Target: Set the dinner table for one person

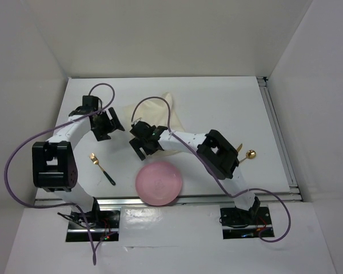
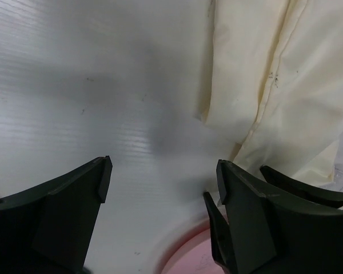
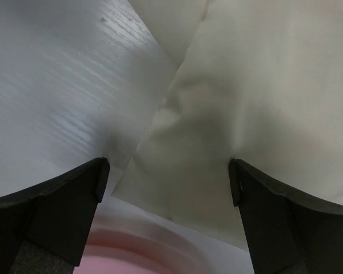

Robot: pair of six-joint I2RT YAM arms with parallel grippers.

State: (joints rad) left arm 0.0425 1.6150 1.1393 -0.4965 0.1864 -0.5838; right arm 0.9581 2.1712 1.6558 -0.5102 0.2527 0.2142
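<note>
The left arm hovers off the left side and the right arm at the near edge of the cream cloth mat [image 1: 160, 123], which lies crumpled in the middle of the counter [image 1: 228, 103]. My guess is they're there to pull it flat before anything gets set on it. Left fingers [image 2: 74, 194] are spread apart over bare counter just beside the cloth. Right fingers [image 3: 63, 200] are spread too, over the cloth's edge, nothing held. Pink plate [image 1: 158, 182], fork [image 1: 102, 169] and gold spoon [image 1: 248, 154] sit along the near side. The counter's matte white, faintly ribbed up close, silver rails on the near and right edges, and it runs under everything
</note>
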